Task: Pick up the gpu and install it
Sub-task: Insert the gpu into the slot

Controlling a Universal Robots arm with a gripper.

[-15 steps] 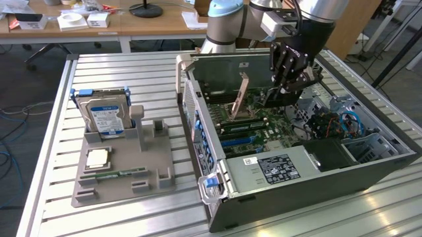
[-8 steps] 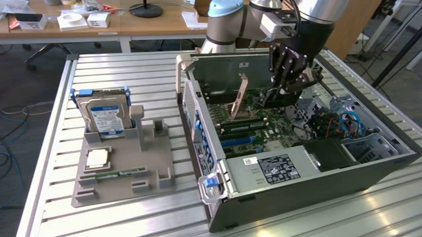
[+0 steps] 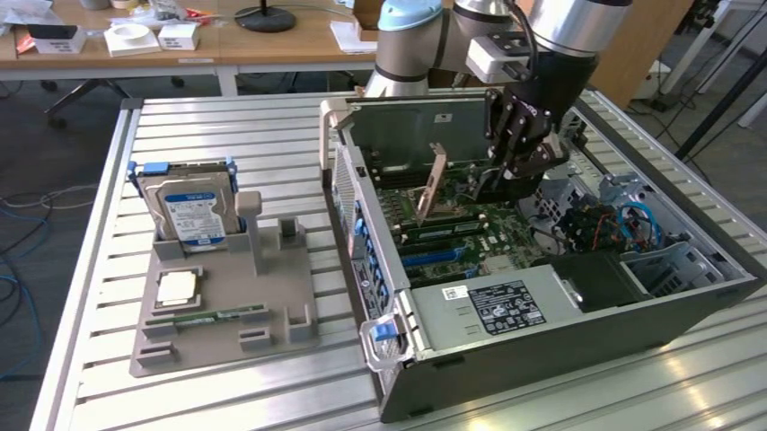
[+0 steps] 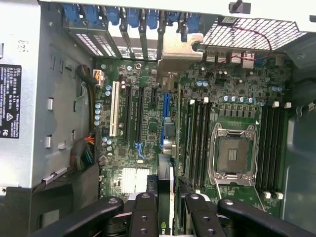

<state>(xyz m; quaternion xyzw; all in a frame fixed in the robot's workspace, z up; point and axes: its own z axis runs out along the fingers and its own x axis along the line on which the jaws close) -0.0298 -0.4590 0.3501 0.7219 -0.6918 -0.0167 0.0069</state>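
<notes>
My gripper (image 3: 504, 180) hangs inside the open computer case (image 3: 671, 296), shut on the gpu (image 3: 419, 126). The gpu is a thin dark card held on edge above the motherboard (image 3: 480, 229). Its pale metal bracket (image 3: 333, 115) stands short of the case's rear wall. In the wrist view the black fingers (image 4: 143, 212) clamp the gpu (image 4: 165, 190) from both sides. It runs edge-on toward its bracket (image 4: 180, 47) and the rear slot openings, above the blue expansion slot (image 4: 165, 111). I cannot tell whether the card touches a slot.
On the exterior view's left a grey holder (image 3: 222, 337) carries a silver hard drive (image 3: 186, 211), a processor (image 3: 178, 287) and a green memory stick (image 3: 215, 316). Inside the case are the power supply (image 3: 504, 305), the processor socket (image 4: 232, 155), memory slots (image 4: 197, 138) and cables (image 3: 617, 224).
</notes>
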